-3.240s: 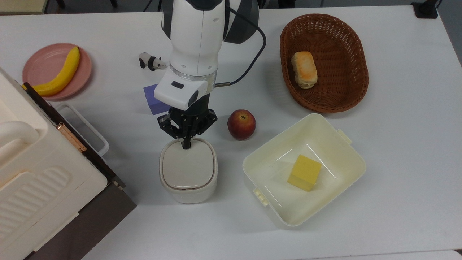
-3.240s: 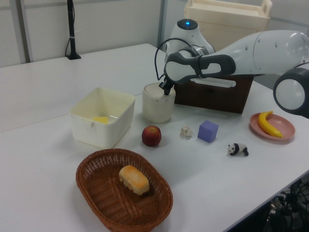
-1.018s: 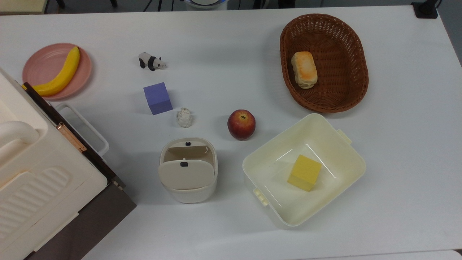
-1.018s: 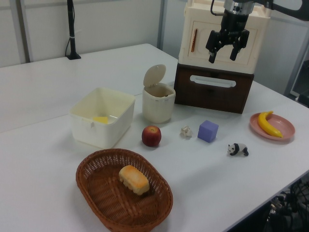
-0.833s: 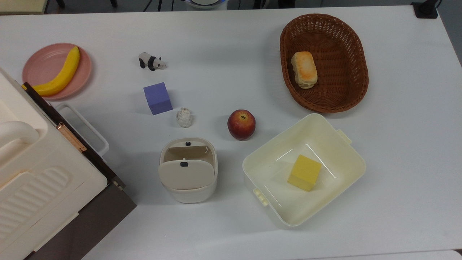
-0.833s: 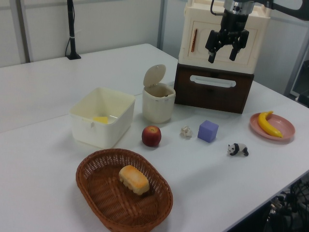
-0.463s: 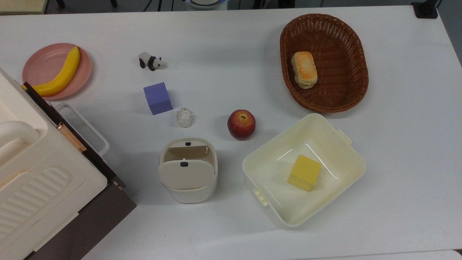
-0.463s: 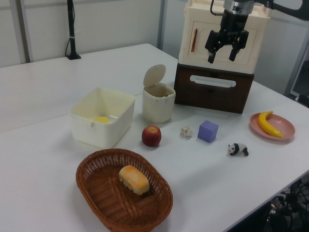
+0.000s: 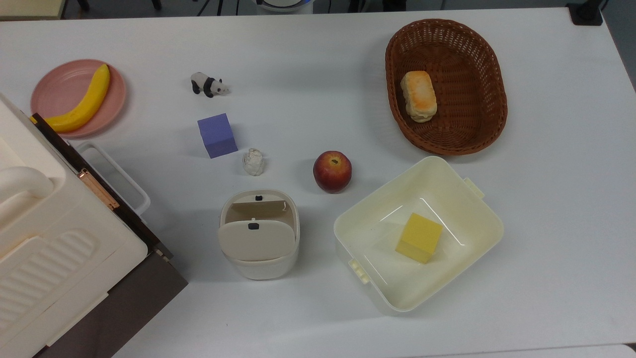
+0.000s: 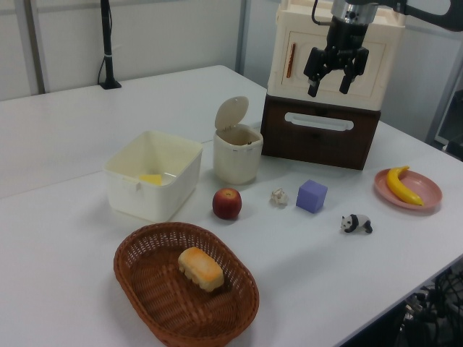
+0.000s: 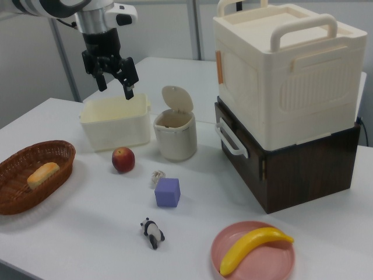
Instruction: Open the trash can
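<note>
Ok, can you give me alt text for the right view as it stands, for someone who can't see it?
A small white trash can stands on a white table with its lid flipped up, while the robot's open gripper hangs high above a pale tub. Around the can lie an apple, a purple cube, a toy panda, a basket and a banana on a pink plate.

The gripper [image 10: 328,81] is held high above the table, pointed downward, with its two fingers [image 11: 130,89] spread apart.

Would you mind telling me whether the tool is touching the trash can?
Apart. The right view shows the tool raised, open and empty, with clear space between it and the trash can, whose lid stands up.
</note>
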Robot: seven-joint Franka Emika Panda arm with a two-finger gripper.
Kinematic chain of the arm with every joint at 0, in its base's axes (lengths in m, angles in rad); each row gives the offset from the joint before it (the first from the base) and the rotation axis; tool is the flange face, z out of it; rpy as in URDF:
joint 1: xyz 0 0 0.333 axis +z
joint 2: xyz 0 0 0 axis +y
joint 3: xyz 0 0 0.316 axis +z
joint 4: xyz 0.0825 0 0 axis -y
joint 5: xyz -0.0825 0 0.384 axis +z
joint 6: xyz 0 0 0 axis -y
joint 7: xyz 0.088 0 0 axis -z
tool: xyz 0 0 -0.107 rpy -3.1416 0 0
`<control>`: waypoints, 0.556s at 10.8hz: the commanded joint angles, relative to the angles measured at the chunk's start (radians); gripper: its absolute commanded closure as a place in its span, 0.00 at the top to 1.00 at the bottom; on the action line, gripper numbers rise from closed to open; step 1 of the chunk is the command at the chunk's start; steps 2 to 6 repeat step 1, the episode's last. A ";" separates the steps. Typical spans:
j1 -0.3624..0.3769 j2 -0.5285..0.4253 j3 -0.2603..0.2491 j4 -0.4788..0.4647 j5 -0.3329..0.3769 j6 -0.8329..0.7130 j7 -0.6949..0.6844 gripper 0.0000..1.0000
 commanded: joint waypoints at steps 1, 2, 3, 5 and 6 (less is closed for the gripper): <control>0.012 -0.002 0.003 -0.008 0.015 -0.021 0.016 1.00; 0.012 -0.002 0.003 -0.008 0.015 -0.021 0.016 1.00; 0.012 -0.002 0.003 -0.008 0.015 -0.021 0.016 1.00; 0.012 -0.002 0.003 -0.008 0.015 -0.021 0.016 1.00; 0.012 -0.002 0.003 -0.008 0.015 -0.021 0.016 1.00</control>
